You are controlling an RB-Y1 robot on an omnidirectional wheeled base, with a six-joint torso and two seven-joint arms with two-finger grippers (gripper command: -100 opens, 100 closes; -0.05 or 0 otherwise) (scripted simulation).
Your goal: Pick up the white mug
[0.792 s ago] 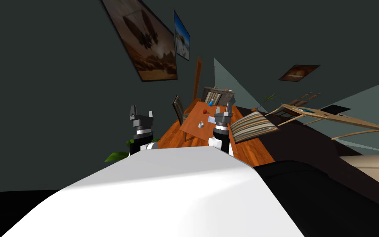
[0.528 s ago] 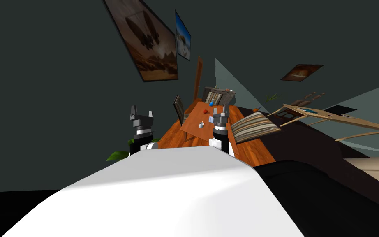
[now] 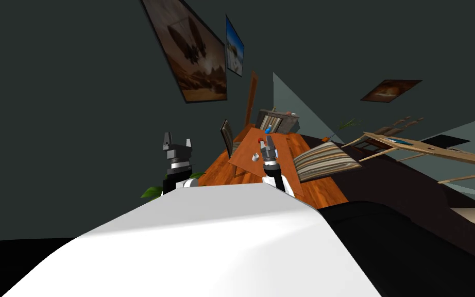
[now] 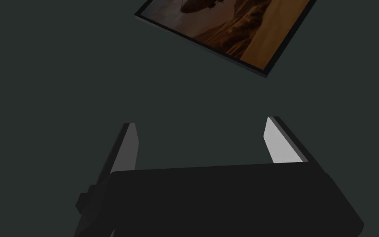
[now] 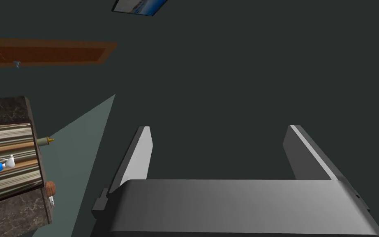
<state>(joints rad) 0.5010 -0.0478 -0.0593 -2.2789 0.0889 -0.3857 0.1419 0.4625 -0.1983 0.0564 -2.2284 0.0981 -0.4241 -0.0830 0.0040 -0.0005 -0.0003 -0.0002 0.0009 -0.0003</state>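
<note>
A small white mug (image 3: pixel 256 157) stands on the orange-brown table (image 3: pixel 241 154), near its front edge. My right gripper (image 3: pixel 268 145) hangs above the table just to the right of the mug, and its fingers (image 5: pixel 137 158) stand open with nothing between them. My left gripper (image 3: pixel 176 137) is raised out to the left, away from the table, with its fingers (image 4: pixel 125 148) open and empty too.
A red object (image 3: pixel 260 139) and a blue bottle (image 3: pixel 268 130) sit farther back on the table. A striped chair (image 3: pixel 324 161) stands at the table's right, another chair (image 3: pixel 226 136) at its left. A dark cabinet (image 3: pixel 277 119) lies behind. A green plant (image 3: pixel 151 192) sits low on the left.
My whole view has shifted as I moved closer to the table. The right gripper has reached forward and now hangs beside the mug. The left arm has kept still.
</note>
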